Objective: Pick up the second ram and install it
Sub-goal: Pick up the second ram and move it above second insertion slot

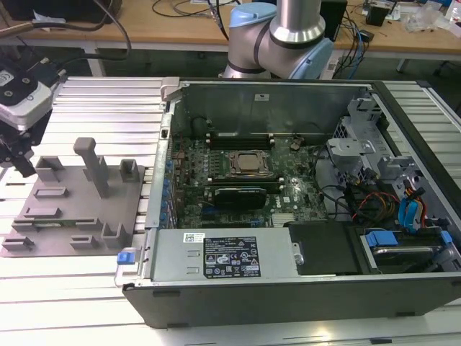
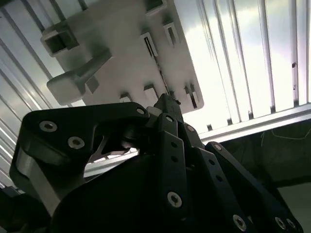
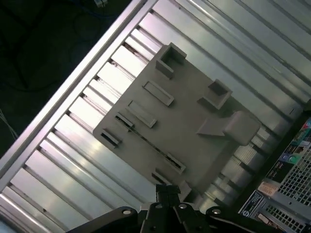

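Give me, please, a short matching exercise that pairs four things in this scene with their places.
Things:
1. grey fixture plate
2. computer case
3. tool
4. processor

Places:
a. in the middle of the circuit board
b. over the plate, near its edge
c. flat on the ribbed table
d. open, beside the plate

Pairs: 1-c, 2-d, 3-b, 4-a.

a lab or workshop: opened computer case point(image 1: 302, 216) on ribbed aluminium table point(image 1: 94, 101), cabled workbench point(image 1: 180, 29) behind.

Ribbed aluminium table point(image 1: 72, 295) carries grey fixture plate point(image 1: 72, 213) at the exterior view's left, open computer case point(image 1: 288, 306) just beside it.
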Motion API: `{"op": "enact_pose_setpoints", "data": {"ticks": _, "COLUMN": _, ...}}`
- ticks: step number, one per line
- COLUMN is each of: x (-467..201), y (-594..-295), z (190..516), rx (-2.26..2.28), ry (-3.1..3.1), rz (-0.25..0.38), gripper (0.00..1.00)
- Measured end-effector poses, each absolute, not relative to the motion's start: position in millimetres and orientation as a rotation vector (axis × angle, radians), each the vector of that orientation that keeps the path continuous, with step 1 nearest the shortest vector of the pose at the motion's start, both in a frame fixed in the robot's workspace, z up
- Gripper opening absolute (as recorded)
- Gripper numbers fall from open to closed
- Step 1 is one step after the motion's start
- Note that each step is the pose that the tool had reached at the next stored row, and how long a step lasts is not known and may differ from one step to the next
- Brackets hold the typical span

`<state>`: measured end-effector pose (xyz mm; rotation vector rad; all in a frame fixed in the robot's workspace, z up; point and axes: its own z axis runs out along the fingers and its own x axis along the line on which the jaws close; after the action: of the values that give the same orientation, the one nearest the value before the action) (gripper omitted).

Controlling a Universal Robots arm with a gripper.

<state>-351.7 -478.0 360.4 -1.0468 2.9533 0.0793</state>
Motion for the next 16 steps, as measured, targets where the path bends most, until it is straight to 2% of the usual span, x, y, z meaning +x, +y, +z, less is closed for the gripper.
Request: {"op": "enact_pose_setpoints", "data": {"ticks": 16, "x": -351.8, "y": -478.0, "z": 360.3, "rx": -1.594, "ry": 2.709, "rz": 0.080, "gripper": 0.08}}
